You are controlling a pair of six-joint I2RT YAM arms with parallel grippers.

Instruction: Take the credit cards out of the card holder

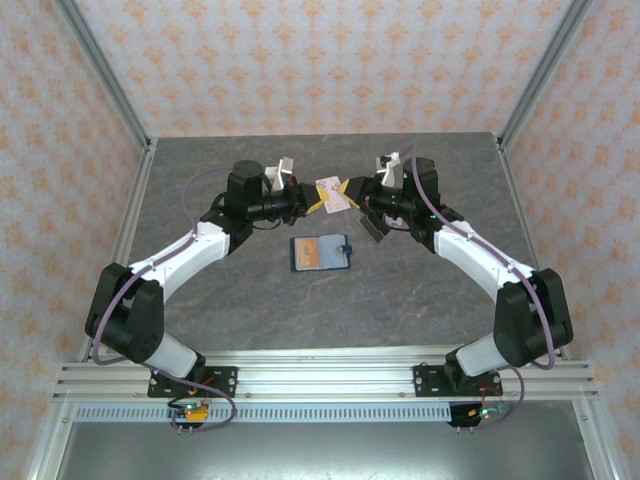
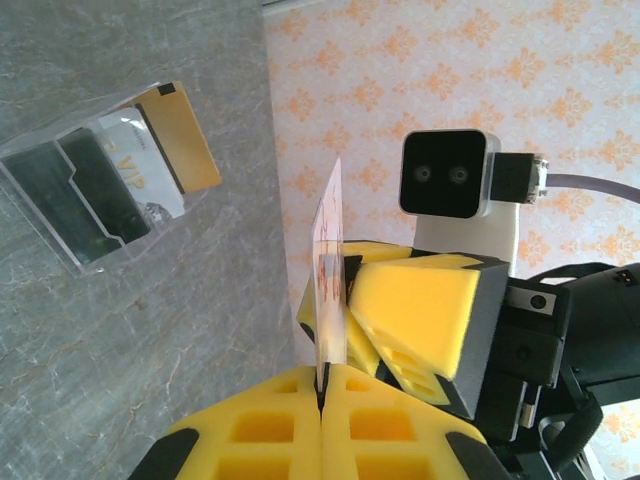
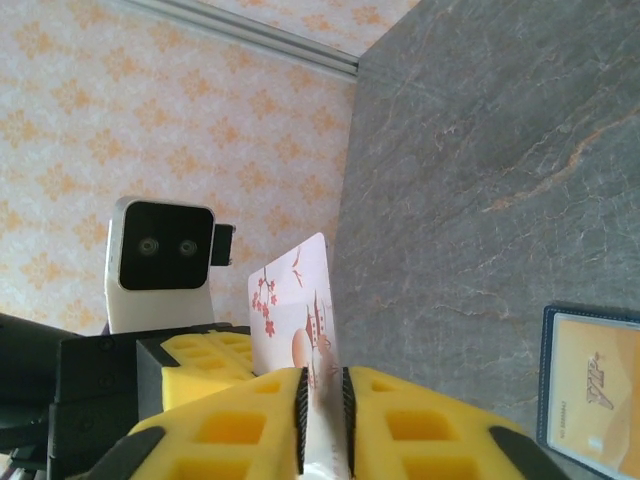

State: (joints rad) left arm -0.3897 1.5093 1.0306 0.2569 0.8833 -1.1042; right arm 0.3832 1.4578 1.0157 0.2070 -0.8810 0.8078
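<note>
A white card with red blossom print (image 1: 330, 192) hangs in the air at the back of the table, between both grippers. My left gripper (image 2: 322, 385) is shut on one edge of this card (image 2: 330, 240). My right gripper (image 3: 322, 390) has the card (image 3: 295, 300) between its pads, which stand a narrow gap apart. The navy card holder (image 1: 318, 252) lies open on the table in front of them. It holds an orange-brown card (image 2: 185, 135) in one of its pockets. The holder's edge (image 3: 548, 380) also appears low in the right wrist view.
A small dark rectangle (image 1: 372, 228) sits just below the right gripper; I cannot tell what it is. Metal frame posts (image 1: 120, 110) and patterned walls close in the grey stone table (image 1: 250, 300) at the back and sides.
</note>
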